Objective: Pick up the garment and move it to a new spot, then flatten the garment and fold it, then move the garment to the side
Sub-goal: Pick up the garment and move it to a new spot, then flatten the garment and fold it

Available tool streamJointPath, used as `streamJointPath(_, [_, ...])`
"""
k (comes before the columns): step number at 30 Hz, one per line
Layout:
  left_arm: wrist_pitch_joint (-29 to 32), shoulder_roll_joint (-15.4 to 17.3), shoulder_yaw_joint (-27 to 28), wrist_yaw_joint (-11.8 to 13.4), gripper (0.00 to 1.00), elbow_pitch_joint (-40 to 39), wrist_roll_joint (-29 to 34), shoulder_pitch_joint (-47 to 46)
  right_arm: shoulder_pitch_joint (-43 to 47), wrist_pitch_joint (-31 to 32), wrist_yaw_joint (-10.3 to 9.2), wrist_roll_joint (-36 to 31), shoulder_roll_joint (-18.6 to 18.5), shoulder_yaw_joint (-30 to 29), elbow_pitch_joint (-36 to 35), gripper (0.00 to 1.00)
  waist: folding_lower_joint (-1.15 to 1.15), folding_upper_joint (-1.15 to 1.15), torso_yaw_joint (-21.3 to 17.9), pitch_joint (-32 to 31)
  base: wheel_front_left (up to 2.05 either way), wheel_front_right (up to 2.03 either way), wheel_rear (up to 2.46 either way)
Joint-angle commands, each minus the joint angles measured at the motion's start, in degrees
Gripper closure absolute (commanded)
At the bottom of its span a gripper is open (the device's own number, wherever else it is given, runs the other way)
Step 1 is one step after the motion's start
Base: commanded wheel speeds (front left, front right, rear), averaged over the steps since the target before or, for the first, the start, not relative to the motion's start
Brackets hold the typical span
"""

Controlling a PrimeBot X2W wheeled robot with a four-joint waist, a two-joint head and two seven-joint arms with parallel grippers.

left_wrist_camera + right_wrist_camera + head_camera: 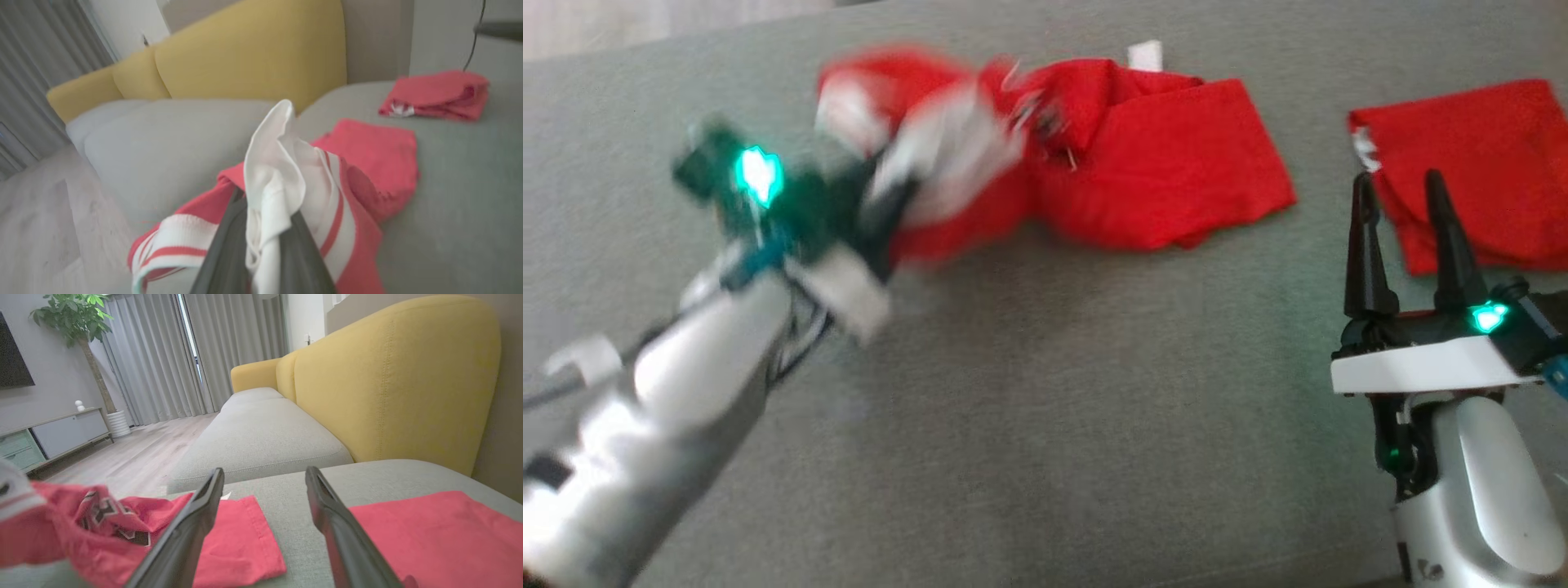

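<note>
1. Head view: crumpled red garment with white striped trim [1160, 163] lies on the far part of the grey fabric cushion [1045, 408]. Left tool [907, 192], blurred, is at the garment's left end; its grip is unreadable here. Right tool [1396, 184] is spread and empty over the cushion's right side, at the near edge of a folded red cloth [1478, 163].
2. Left wrist view: left tool [263, 212] pinches the garment's [367, 147] white trim, bunched between its fingers. The rest trails onto the cushion [457, 196].
3. Right wrist view: right tool [265, 471] has its fingers apart, nothing between. Garment [237, 535] on the cushion's left, folded red cloth [429, 531] on its right.
</note>
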Motion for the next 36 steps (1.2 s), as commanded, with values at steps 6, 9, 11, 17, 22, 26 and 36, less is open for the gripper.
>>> streamJointPath(6, [-1.47,2.99,-1.56,0.01,0.0,5.76,1.02,3.81,-1.66,-0.62,-0.05,-1.63,-0.09,0.03,-1.0,0.0,-0.01,0.0,4.66,-0.33,0.0,0.0,0.0])
streamJointPath(9, [-1.91,2.05,-0.65,1.34,0.0,7.55,0.67,4.83,-1.26,-0.62,-0.05,-2.25,-0.09,0.19,-0.65,0.0,-0.01,0.0,6.21,-1.21,0.0,0.0,0.0])
streamJointPath(11, [-2.09,1.76,0.9,2.99,0.0,8.05,0.17,5.39,-1.1,-0.62,-0.05,-2.65,-0.09,0.16,-0.42,0.0,-0.01,0.0,6.98,-1.97,0.0,0.0,0.0])
streamJointPath(17, [-2.2,2.06,12.34,8.85,0.0,-0.06,-2.73,10.35,-0.12,-0.62,-0.05,-3.41,-0.09,0.19,-0.23,0.0,-0.01,0.0,8.5,-4.61,0.0,0.0,0.0])
streamJointPath(22, [-2.21,-0.11,26.48,13.69,0.0,-12.93,-3.41,20.79,2.14,-0.62,-0.05,-3.98,-0.09,-0.66,-0.26,0.0,-0.01,0.0,9.65,-6.54,0.0,0.0,0.0])
streamJointPath(26, [-2.22,-5.59,34.26,13.98,0.0,-20.51,-1.44,30.63,4.33,-0.62,-0.05,-4.41,-0.09,-1.6,0.55,0.0,-0.01,0.0,10.69,-7.48,0.0,0.0,0.0])
streamJointPath(36, [-2.22,-17.47,44.19,6.13,0.0,-23.02,6.9,40.73,4.93,-0.62,-0.05,-5.61,-0.09,-2.92,2.18,0.0,-0.01,0.0,11.76,-7.7,0.0,0.0,0.0])
